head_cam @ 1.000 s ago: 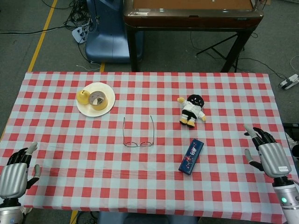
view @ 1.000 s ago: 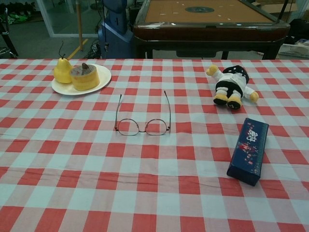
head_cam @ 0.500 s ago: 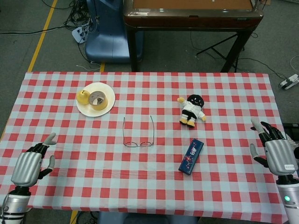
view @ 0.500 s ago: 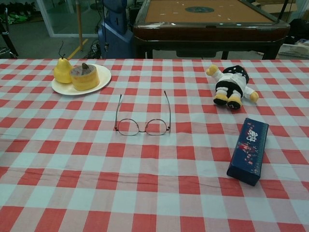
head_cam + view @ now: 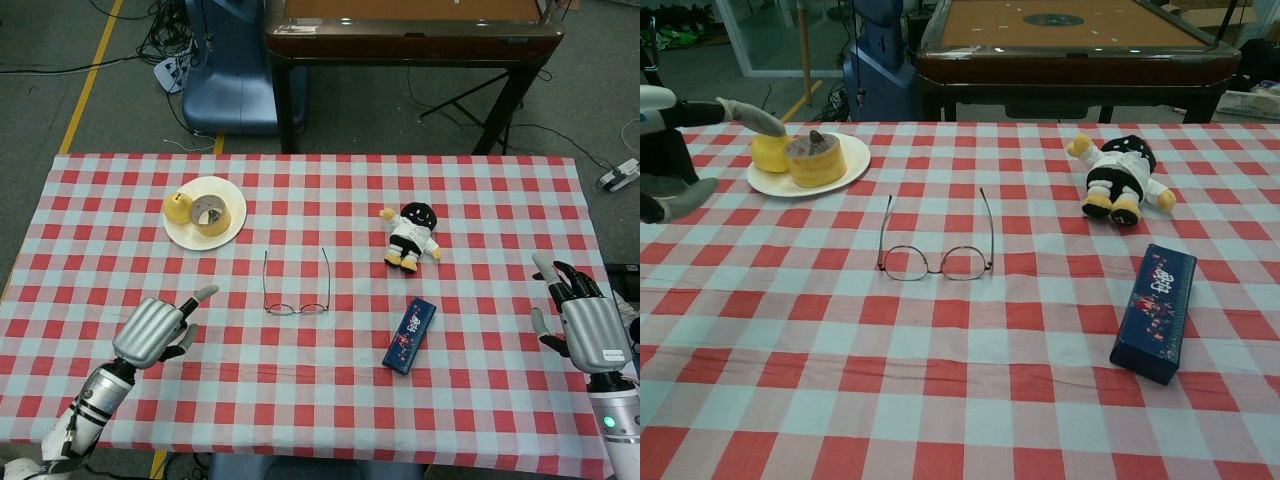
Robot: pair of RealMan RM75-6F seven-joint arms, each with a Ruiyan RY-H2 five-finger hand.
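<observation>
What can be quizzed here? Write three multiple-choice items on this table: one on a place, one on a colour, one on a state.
1. Where do the glasses lie?
A. on the plate
B. on the cloth between the plate and the toy
C. on the blue box

2. What colour is the box?
A. dark blue
B. green
C. white

3. What does the left hand hold?
A. the pear
B. the glasses
C. nothing

Answers:
1 B: they rest on the checked tablecloth, apart from the plate and the plush toy.
2 A: both views show it dark blue.
3 C: its fingers are apart over the cloth, touching nothing.
</observation>
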